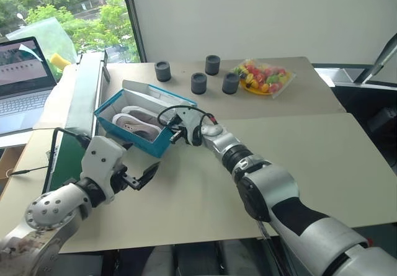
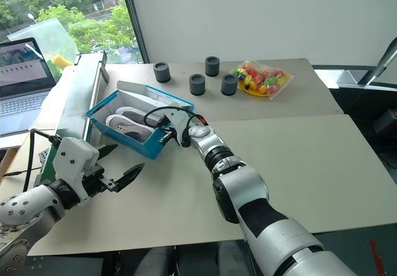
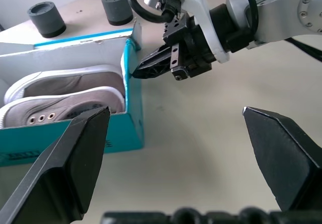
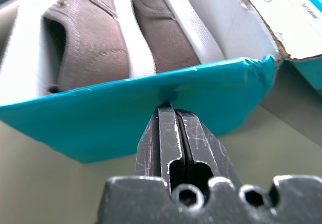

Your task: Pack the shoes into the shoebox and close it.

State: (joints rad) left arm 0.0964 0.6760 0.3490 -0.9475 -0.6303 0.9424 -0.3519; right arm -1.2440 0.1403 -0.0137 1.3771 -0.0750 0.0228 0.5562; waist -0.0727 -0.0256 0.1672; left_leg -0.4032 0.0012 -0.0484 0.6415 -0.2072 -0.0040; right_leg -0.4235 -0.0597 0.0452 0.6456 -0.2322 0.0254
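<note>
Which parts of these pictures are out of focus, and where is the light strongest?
Right wrist view: the right gripper, shut against the shoebox wall, looks sharp, the shoes softer. Left wrist view: the left gripper's fingers are blurred. Left eye view: the window is brightest.

Shoebox (image 1: 162, 144): teal-blue outside, white inside. Shoes (image 1: 138, 123): grey-taupe uppers, white soles. Four cylinders (image 1: 199, 83): dark grey. Bag of sweets (image 1: 263, 77): clear, with red, yellow and green pieces. Table (image 1: 298, 152): pale beige. Left gripper (image 1: 139, 178) and right gripper (image 3: 146, 69): black fingers, white housing.
</note>
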